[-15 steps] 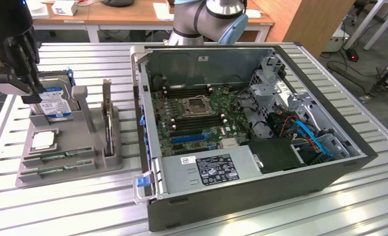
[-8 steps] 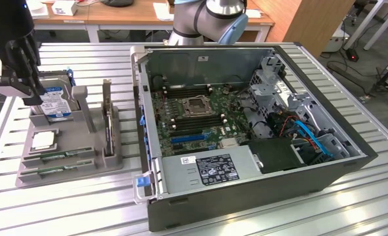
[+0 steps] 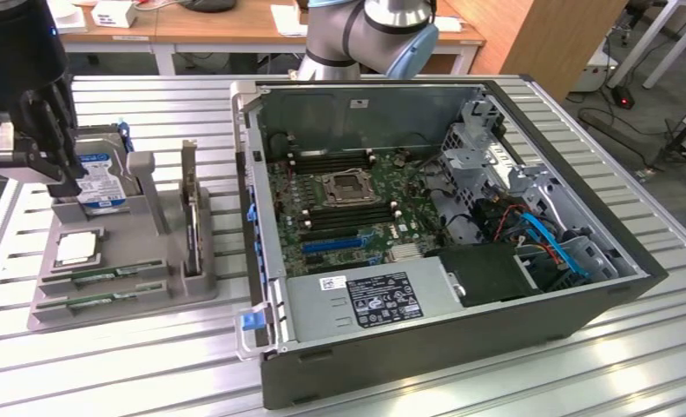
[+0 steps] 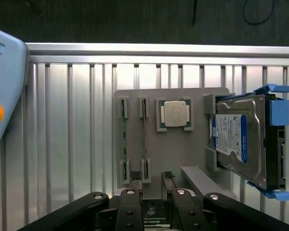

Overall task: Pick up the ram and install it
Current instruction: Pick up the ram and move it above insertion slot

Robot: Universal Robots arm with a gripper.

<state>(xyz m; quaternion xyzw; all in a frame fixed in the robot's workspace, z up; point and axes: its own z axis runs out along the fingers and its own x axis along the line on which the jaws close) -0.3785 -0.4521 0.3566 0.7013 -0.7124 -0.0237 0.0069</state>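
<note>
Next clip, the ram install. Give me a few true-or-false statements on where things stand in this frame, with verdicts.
1. The gripper is open and holds nothing. True.
2. The hard drive is mounted inside the computer case. False: it stands in the grey holder beside the case.
3. Two ram sticks sit in slots of the grey holder. True.
4. The processor chip is seated in the motherboard socket. False: it lies in its recess on the grey holder.
5. The computer case is open, with the motherboard exposed. True.
</note>
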